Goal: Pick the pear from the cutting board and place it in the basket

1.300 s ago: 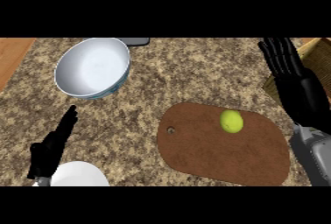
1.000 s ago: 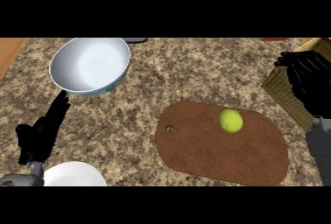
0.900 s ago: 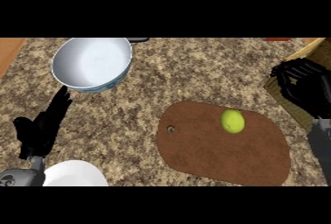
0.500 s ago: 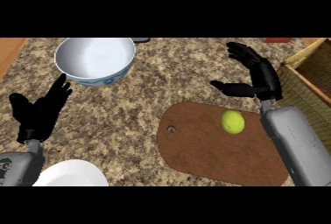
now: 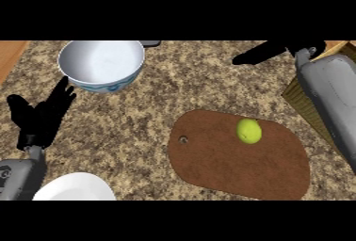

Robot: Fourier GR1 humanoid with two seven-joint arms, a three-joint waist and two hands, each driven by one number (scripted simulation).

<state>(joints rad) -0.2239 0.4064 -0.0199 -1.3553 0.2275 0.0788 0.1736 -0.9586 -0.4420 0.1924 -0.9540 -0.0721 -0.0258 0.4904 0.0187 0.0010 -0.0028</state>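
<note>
- my right hand (image 5: pixel 272 50) is up at the far edge of the counter (image 5: pixel 173 103), near the top right of the head view. only part of it shows, with a dark finger stretched out toward the left. i can't tell from here whether the hand is open or curled, but it holds nothing i can see.
- its grey forearm (image 5: pixel 332 101) runs down the right side of the view, passing over the basket (image 5: pixel 300 94), of which only a woven strip shows at the right edge.
- my left hand (image 5: pixel 43 117) rests at the left edge, fingers straight and spread, pointing away from me, holding nothing.
- the pear (image 5: pixel 249 131) lies on the cutting board (image 5: pixel 236 164), toward its far right part, untouched and well apart from both hands.
- the cutting board is brown, with a small hole near its left edge, and lies on the speckled counter in the lower right.
- a white bowl (image 5: pixel 102 63) with a blue pattern on its outside stands at the far left of the counter, just beyond my left hand's fingertips.
- a white plate (image 5: pixel 75 187) shows at the bottom left, beside my left forearm.
</note>
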